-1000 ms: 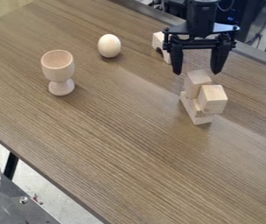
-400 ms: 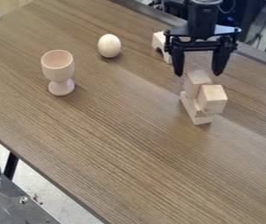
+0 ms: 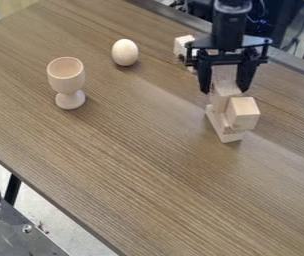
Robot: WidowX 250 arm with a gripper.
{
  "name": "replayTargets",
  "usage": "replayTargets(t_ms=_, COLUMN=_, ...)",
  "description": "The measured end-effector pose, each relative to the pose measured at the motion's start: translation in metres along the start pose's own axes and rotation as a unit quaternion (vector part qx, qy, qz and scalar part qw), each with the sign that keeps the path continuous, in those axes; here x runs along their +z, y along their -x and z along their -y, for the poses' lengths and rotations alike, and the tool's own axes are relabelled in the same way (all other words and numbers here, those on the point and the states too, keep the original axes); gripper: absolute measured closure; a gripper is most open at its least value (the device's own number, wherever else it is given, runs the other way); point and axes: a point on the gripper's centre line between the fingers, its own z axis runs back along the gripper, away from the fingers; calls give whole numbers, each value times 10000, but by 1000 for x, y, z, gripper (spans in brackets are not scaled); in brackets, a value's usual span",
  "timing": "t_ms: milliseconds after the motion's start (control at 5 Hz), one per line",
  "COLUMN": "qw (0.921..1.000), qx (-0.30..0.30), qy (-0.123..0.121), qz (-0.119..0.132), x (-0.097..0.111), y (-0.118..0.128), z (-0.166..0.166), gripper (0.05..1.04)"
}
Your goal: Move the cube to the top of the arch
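Note:
The black gripper (image 3: 224, 91) hangs at the upper right, open, with its fingertips on either side of the top of the rear wooden block (image 3: 225, 93); whether they touch it I cannot tell. In front of that block, a pale wooden cube (image 3: 243, 113) sits tilted over a flat base piece (image 3: 225, 131). The pale arch block (image 3: 183, 45) lies behind and to the left of the gripper, partly hidden by it.
A wooden ball (image 3: 124, 52) rests on the brown table (image 3: 114, 165) left of the arch. Farther left stands a wooden egg cup (image 3: 67, 82). The table's far edge runs behind the gripper.
The gripper has come down toward the rear block, and its fingers stand closer together than before. The blocks, the ball and the cup look unmoved.

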Motion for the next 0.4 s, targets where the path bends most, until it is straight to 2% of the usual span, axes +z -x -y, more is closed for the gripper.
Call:
replayTargets(t_ms=200, qw=10000, qx=59, qy=-25, qz=25, x=0, y=-2, z=-2, gripper=523)
replayTargets(t_ms=400, qw=9999, qx=102, qy=-15, qz=31, x=0, y=-3, z=-5, gripper=523)
